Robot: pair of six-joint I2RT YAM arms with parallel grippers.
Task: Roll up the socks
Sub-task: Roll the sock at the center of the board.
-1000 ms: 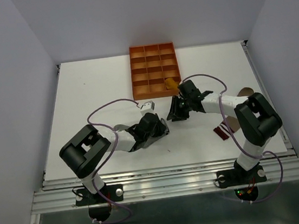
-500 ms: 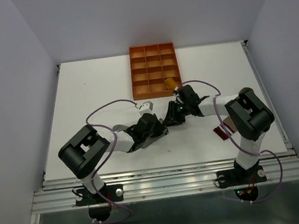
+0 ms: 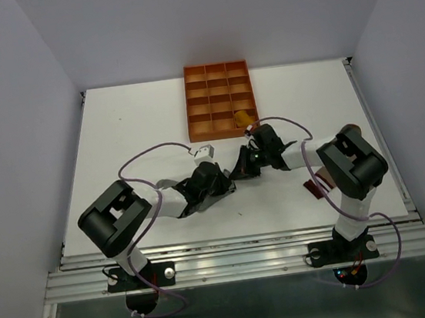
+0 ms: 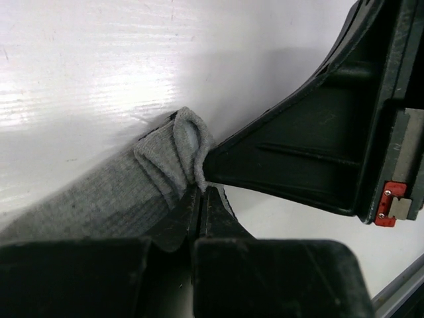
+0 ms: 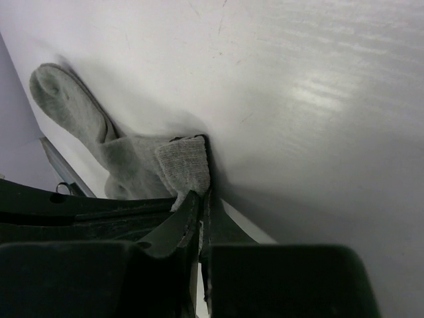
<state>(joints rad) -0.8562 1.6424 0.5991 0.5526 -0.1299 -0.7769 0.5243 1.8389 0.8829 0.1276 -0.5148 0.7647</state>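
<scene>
**Item:** grey knit ankle sock [image 4: 112, 199], soft, thin.
**Loc.:** flat on white bench [image 3: 131, 130], centre, between the two arms. One end is doubled over into a small raised fold; toe end lies flat, away from the fold.
**Other stock:** mustard-yellow rolled sock [image 3: 244, 115] in right column of orange compartmented tray [image 3: 189, 103], toward near end. Taupe-brown sock w/ maroon stripes [image 3: 314, 187] on bench near right arm's base.
**Jaws:** left jaws clenched on the grey fold. Right jaws clenched on same fold from opp. side, tips just beside left's.
**Step (est.):** start of roll, grey sock.
**Method, rec.:** turn both pinches together, tuck fold tight, keep fabric low to bench. Uneven pull prob. skews roll; loose core prob. unwinds on release.
**Pose:** left arm [image 3: 119, 217] low, forearm reaching fwd-right. Right arm [image 3: 353, 165] elbow back, forearm reaching left across centre. Both wrists close to bench, nearly meeting.
</scene>
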